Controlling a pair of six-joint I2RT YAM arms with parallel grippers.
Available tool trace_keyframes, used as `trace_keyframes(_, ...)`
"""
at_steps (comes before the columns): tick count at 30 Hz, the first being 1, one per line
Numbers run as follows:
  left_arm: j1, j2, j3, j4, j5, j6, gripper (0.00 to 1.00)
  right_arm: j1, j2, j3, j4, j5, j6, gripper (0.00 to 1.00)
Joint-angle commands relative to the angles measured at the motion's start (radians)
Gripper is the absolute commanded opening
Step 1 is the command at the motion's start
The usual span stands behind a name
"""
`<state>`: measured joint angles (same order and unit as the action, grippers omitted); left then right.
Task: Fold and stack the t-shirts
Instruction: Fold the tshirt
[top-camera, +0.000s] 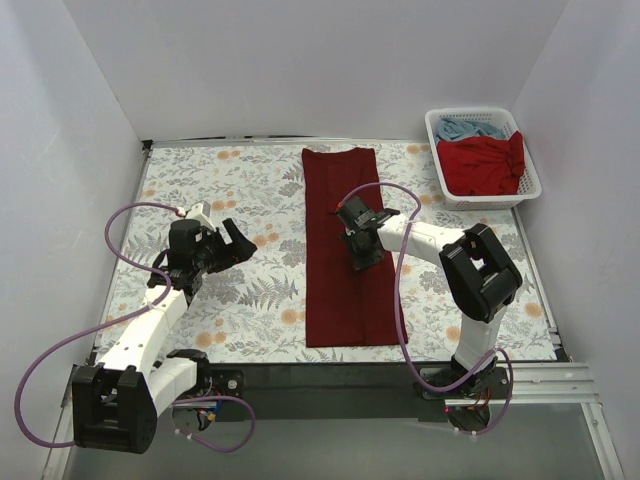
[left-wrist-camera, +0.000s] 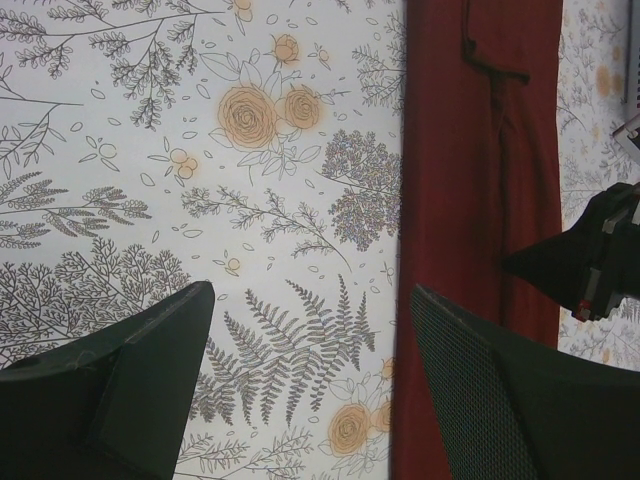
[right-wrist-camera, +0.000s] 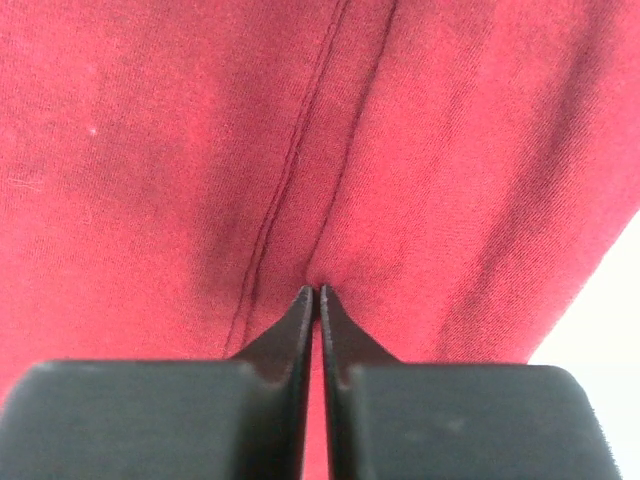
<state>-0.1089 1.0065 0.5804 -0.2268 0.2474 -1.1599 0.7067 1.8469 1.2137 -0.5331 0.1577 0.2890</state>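
The large dark maroon t-shirt (top-camera: 335, 295) lies as a long narrow strip down the middle of the floral table cloth. My right gripper (top-camera: 362, 260) is down on its middle, jaws shut and pinching a small ridge of the cloth (right-wrist-camera: 317, 290); the maroon shirt (right-wrist-camera: 180, 140) fills that view. My left gripper (top-camera: 238, 242) is open and empty, hovering left of the shirt over the table cloth (left-wrist-camera: 310, 330), with the shirt's left edge (left-wrist-camera: 455, 200) off to its right. The brighter red t-shirt (top-camera: 485, 165) and the light blue t-shirt (top-camera: 470, 128) lie in the basket.
The white lattice basket (top-camera: 530, 188) stands at the back right corner. White walls close in the table on the left, back and right. The floral table cloth (top-camera: 230, 190) is bare on the left. The right arm's gripper shows in the left wrist view (left-wrist-camera: 590, 265).
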Motion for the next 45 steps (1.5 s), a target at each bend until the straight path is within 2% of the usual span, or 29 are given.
trace_keyframes(1,-0.005,-0.002,0.006,0.001,0.010,0.008,0.79,-0.003,-0.029,-0.013,0.016,0.000,0.006,0.04)
trace_keyframes(17,-0.005,0.006,0.009,0.001,0.016,0.008,0.79,-0.003,-0.084,-0.013,0.002,-0.072,0.009,0.02)
trace_keyframes(20,-0.005,0.009,0.007,0.001,0.023,0.009,0.79,-0.003,-0.060,-0.013,0.001,-0.086,0.006,0.05)
trace_keyframes(24,-0.005,0.017,0.006,0.001,0.030,0.008,0.79,-0.001,-0.046,-0.013,0.001,-0.101,0.002,0.14)
trace_keyframes(30,-0.005,0.030,0.009,0.000,0.050,0.009,0.79,-0.001,-0.150,-0.037,-0.010,-0.122,0.009,0.25)
trace_keyframes(32,-0.012,0.030,0.004,-0.002,0.059,0.008,0.79,-0.001,-0.184,-0.075,-0.013,-0.132,0.012,0.25)
trace_keyframes(35,-0.050,0.037,0.004,-0.023,0.061,-0.003,0.79,-0.003,-0.247,-0.144,-0.010,-0.147,0.015,0.27)
trace_keyframes(45,-0.248,0.021,0.044,-0.216,0.111,-0.170,0.79,-0.001,-0.379,-0.365,0.085,-0.368,0.071,0.27)
